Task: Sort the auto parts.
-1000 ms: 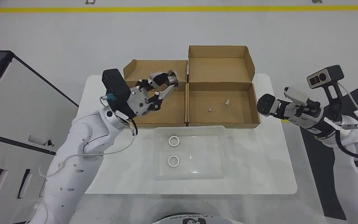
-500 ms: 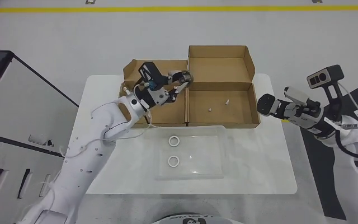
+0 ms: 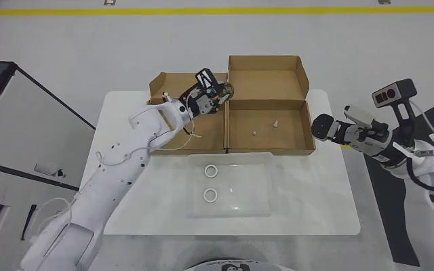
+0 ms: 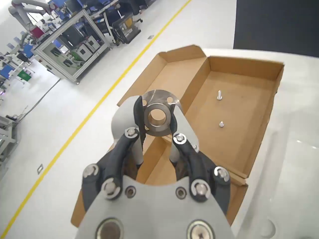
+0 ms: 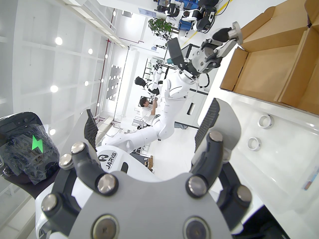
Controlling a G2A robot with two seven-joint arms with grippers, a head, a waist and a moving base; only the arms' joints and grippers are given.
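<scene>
The left gripper (image 3: 218, 93) is clamped on a metal flange (image 4: 159, 97), a round plate with a raised hub and small holes; its fingers (image 4: 138, 110) press the hub from both sides; it holds the flange in the air over the far right corner of the left cardboard box (image 3: 207, 132), close to where that box meets the right cardboard box (image 3: 291, 129); both boxes stand side by side, touching, along the far edge of the tabletop (image 3: 122, 169), lids open and upright; two small screws (image 3: 254, 133) (image 3: 275, 124) lie apart on the floor of the right box, near its middle; a clear plastic tray (image 3: 247, 193) sits at the middle of the tabletop, just beside the boxes' near walls; two white rings (image 3: 211, 171) (image 3: 211, 196) lie in its left half, one nearer the boxes than the other; the right gripper (image 5: 149, 130) hangs at the right edge of the tabletop, just beside the right box, fingers spread wide and gripping nothing.
</scene>
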